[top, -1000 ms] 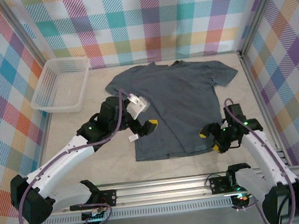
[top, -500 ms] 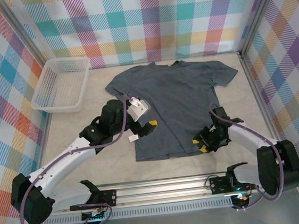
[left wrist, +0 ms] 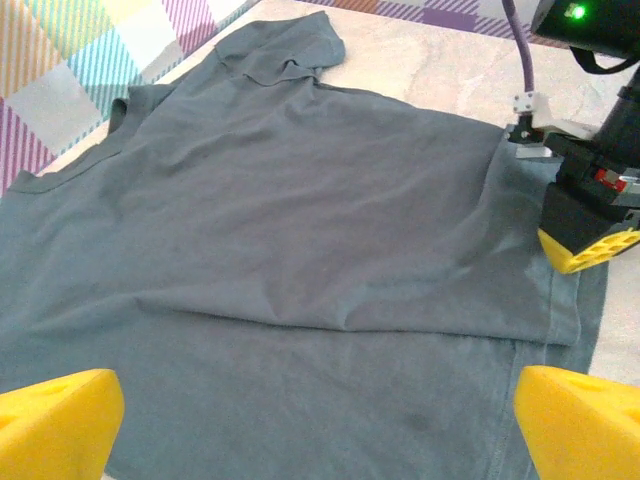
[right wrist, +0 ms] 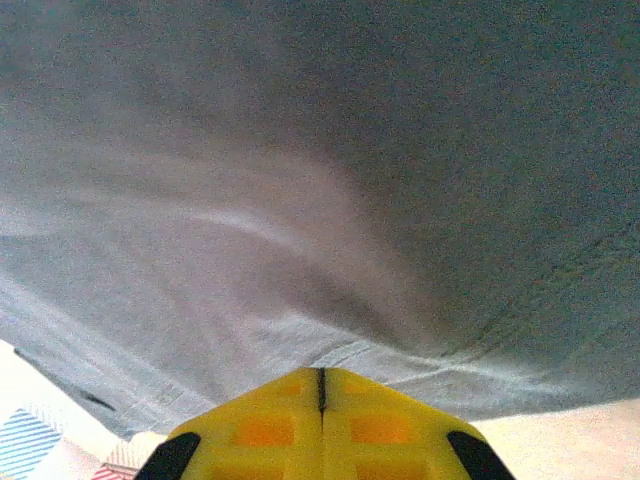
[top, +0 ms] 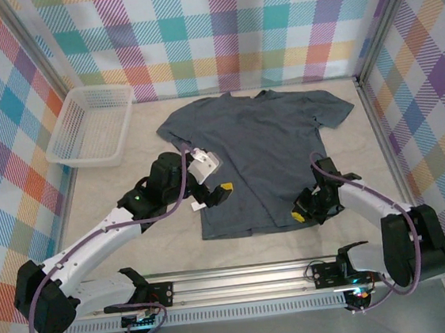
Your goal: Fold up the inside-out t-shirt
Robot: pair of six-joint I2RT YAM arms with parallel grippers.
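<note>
Slate-grey inside-out t-shirt, spread flat on the beige table, collar at the far side.
Right gripper clenched on its near-right edge; left gripper spread wide over its near-left part.

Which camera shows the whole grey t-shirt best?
The top view: the t-shirt lies spread out, collar and both sleeves visible. The left wrist view catches much of it at a slant; the right wrist view gives a blurry close-up near its edge.

White mesh basket parked upright in far-left corner of pale beige surface. Pastel plaid walls all round. Metal rail along near edge.
</note>
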